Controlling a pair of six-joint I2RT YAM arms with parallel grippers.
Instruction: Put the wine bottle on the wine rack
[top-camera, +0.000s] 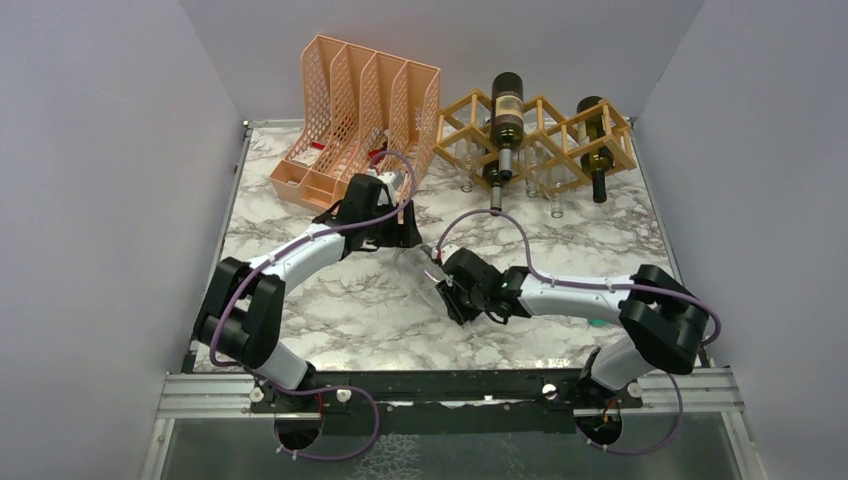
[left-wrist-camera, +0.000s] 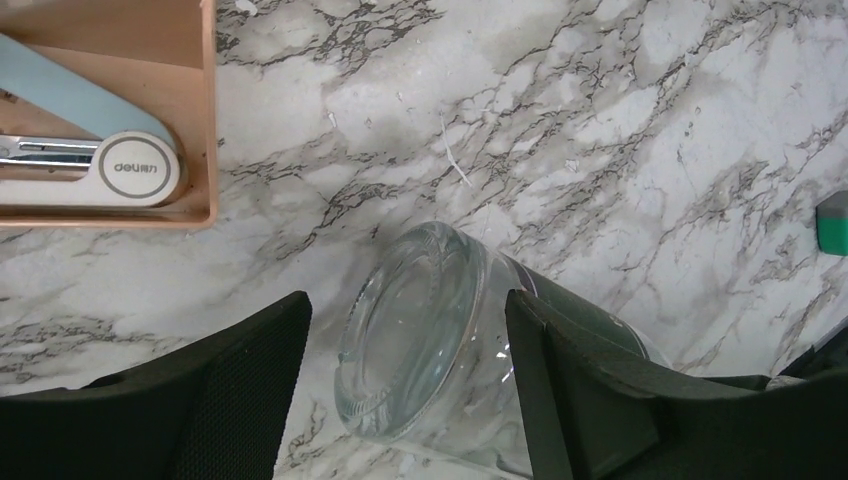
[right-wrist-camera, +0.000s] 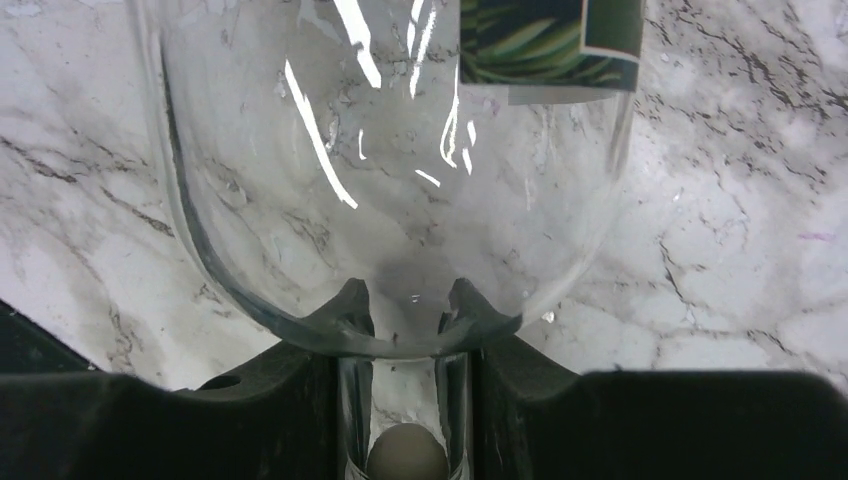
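Observation:
A clear glass wine bottle (top-camera: 428, 262) with a dark green label lies low over the marble table (top-camera: 330, 310), between my two grippers. My right gripper (top-camera: 449, 285) is shut on its neck; in the right wrist view the fingertips (right-wrist-camera: 352, 312) clamp the neck (right-wrist-camera: 405, 395), with a cork inside, and the body (right-wrist-camera: 400, 150) extends away. My left gripper (top-camera: 408, 238) is open at the bottle's base (left-wrist-camera: 415, 330), one finger (left-wrist-camera: 225, 400) on each side. The light wooden wine rack (top-camera: 462, 125) stands at the back right.
Three dark bottles (top-camera: 507, 110) (top-camera: 597, 150) lie in the rack. A peach mesh file organiser (top-camera: 355, 100) stands back left; its tray holds a blue stapler (left-wrist-camera: 90, 150). A small green object (left-wrist-camera: 832, 225) lies on the table. Grey walls enclose three sides.

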